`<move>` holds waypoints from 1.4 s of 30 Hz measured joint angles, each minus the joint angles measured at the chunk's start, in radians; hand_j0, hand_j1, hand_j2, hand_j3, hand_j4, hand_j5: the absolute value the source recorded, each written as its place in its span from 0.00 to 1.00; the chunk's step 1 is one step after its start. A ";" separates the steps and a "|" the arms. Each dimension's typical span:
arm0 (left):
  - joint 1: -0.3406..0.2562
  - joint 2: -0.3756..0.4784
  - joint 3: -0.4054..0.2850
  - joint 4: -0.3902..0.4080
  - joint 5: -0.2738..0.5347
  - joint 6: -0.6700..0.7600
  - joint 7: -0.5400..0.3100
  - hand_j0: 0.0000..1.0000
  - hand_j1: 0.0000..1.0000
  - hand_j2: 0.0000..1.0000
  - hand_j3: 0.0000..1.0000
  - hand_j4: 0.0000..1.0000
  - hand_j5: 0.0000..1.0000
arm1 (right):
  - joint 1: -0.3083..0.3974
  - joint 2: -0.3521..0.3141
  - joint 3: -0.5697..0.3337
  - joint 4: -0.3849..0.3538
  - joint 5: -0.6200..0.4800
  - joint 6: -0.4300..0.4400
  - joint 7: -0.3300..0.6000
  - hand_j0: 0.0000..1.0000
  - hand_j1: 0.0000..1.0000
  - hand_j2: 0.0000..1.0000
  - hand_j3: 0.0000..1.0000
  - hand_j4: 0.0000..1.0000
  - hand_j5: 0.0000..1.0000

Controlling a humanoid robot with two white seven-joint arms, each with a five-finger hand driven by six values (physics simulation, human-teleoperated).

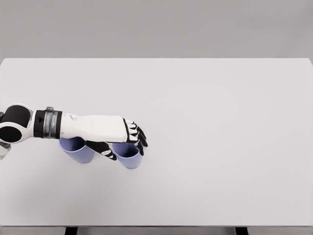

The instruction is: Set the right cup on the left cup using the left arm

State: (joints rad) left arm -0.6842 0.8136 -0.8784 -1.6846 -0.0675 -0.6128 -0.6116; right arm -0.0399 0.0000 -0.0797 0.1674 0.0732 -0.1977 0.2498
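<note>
Left hand [115, 134]: reaching in from the picture's left edge, hovering palm-down over both cups.
Fingers [137, 136]: curling down around the rim of the right cup; whether they are truly gripping it, I cannot tell.
Right cup [129, 155]: lavender, standing upright on the worktop, partly hidden under the hand.
Left cup [78, 149]: lavender, upright, sitting just beside the right cup under the wrist.
Worktop [220, 147]: pale grey, plain.
Writing: no labels readable on cups or hand.

Left arm reaching in from the left edge, left hand [122, 139] palm down, fingers curled downward
</note>
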 measured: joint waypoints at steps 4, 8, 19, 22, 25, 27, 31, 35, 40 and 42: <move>-0.005 0.006 0.012 -0.007 0.006 -0.001 0.000 0.54 0.54 0.54 0.54 0.54 0.54 | 0.002 0.000 0.000 0.000 0.000 0.000 0.000 1.00 1.00 1.00 1.00 1.00 1.00; -0.012 0.009 0.037 -0.015 0.028 -0.001 0.000 0.54 0.54 0.54 0.54 0.54 0.54 | 0.002 0.000 0.000 0.000 0.000 0.000 0.000 1.00 1.00 1.00 1.00 1.00 1.00; -0.153 0.051 0.053 -0.044 0.130 -0.001 0.000 0.54 0.54 0.54 0.54 0.54 0.54 | 0.000 0.000 0.000 0.000 0.000 0.000 0.000 1.00 1.00 1.00 1.00 1.00 1.00; -0.190 0.108 0.054 -0.060 0.174 -0.001 0.000 0.54 0.54 0.54 0.54 0.54 0.54 | 0.002 0.000 0.000 0.000 0.000 0.000 0.000 1.00 1.00 1.00 1.00 1.00 1.00; -0.215 0.166 0.054 -0.070 0.214 -0.001 0.001 0.54 0.54 0.54 0.54 0.54 0.54 | 0.002 0.000 0.000 0.000 0.000 0.000 0.000 1.00 1.00 1.00 1.00 1.00 1.00; -0.232 0.202 0.055 -0.074 0.233 -0.001 0.001 0.54 0.54 0.54 0.54 0.54 0.54 | 0.000 0.000 0.000 0.000 0.000 0.000 0.000 1.00 1.00 1.00 1.00 1.00 1.00; -0.235 0.268 0.056 -0.077 0.259 -0.002 0.001 0.54 0.54 0.54 0.54 0.54 0.54 | 0.002 0.000 0.000 0.000 0.000 0.000 0.000 1.00 1.00 1.00 1.00 1.00 1.00; -0.235 0.341 0.056 -0.078 0.285 -0.002 0.000 0.54 0.54 0.54 0.54 0.54 0.54 | 0.002 0.000 0.000 0.000 0.000 0.000 0.000 1.00 1.00 1.00 1.00 1.00 1.00; -0.232 0.416 0.056 -0.079 0.318 -0.002 0.000 0.54 0.54 0.54 0.54 0.54 0.54 | 0.002 0.000 0.000 0.000 0.000 0.000 0.000 1.00 1.00 1.00 1.00 1.00 1.00; -0.230 0.428 0.055 -0.079 0.330 -0.002 0.000 0.54 0.54 0.54 0.54 0.54 0.54 | 0.002 0.000 0.000 0.000 0.000 0.000 0.000 1.00 1.00 1.00 1.00 1.00 1.00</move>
State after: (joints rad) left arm -0.9143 1.2414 -0.8238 -1.7637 0.2623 -0.6149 -0.6112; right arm -0.0383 0.0000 -0.0796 0.1672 0.0732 -0.1977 0.2498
